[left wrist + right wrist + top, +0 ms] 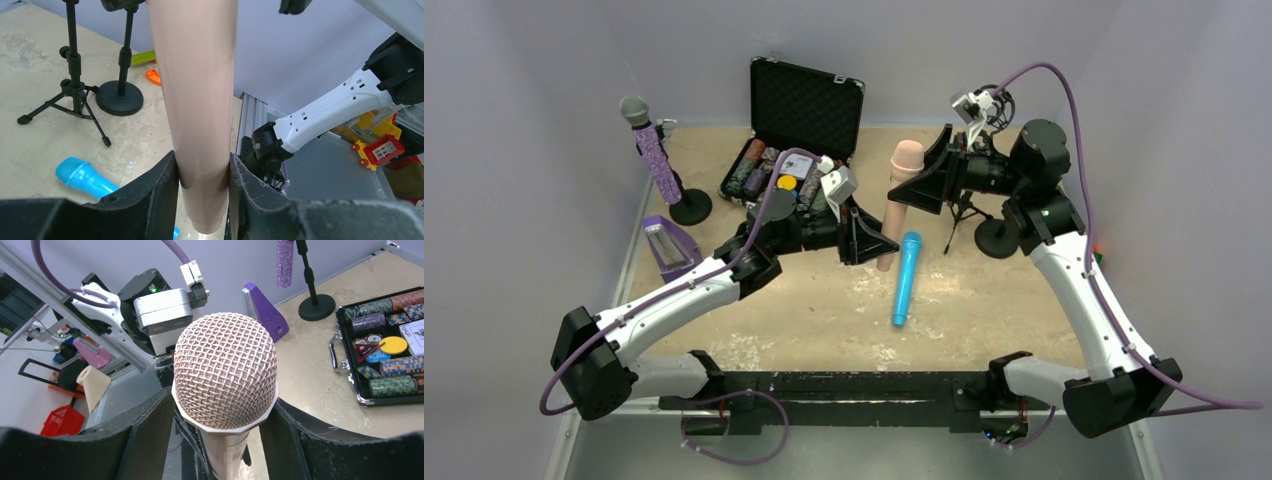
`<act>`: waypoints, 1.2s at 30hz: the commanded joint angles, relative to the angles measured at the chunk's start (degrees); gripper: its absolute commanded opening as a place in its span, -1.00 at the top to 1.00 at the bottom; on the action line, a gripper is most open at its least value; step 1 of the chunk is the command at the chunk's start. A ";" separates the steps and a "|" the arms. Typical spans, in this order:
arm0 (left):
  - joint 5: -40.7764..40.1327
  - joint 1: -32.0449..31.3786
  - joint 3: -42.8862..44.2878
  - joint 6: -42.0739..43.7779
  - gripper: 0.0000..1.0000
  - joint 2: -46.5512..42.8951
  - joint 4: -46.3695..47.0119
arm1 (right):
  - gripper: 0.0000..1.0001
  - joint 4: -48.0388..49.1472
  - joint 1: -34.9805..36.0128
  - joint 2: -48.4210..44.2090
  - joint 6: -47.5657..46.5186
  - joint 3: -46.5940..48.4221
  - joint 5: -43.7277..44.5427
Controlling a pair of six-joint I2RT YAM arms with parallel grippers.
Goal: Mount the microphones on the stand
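Note:
The pale pink microphone (902, 190) stands upright over the table's middle. My left gripper (876, 245) is shut on its lower shaft (200, 100), the fingers (160, 195) pressed to both sides. My right gripper (921, 185) is open; its fingers (150, 435) straddle the shaft just under the mesh head (225, 370). The bright blue microphone (905, 278) lies flat on the table and also shows in the left wrist view (82, 178). The glittery purple microphone (652, 150) sits in a round-base stand (690, 207) at the far left. A tripod stand (962, 212) and a round-base stand (996, 238) are at the right.
An open black case of poker chips (789, 165) sits at the back behind my left arm. A purple wedge-shaped object (669, 248) stands at the left edge. Small coloured toy blocks (150, 75) lie beyond the round-base stand (120, 97).

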 commanded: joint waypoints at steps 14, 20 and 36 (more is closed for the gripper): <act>-10.70 0.39 -3.13 -1.34 -0.34 -12.10 1.60 | 0.99 -10.02 -1.71 4.22 -11.36 13.68 -3.09; -22.83 1.42 -10.94 3.12 -0.99 -26.17 -7.28 | 1.00 -15.35 -13.01 6.38 -25.24 26.88 11.55; -24.38 1.68 -23.91 -2.01 -0.98 -40.87 -19.02 | 1.00 -2.76 -14.46 14.39 -37.31 31.68 52.12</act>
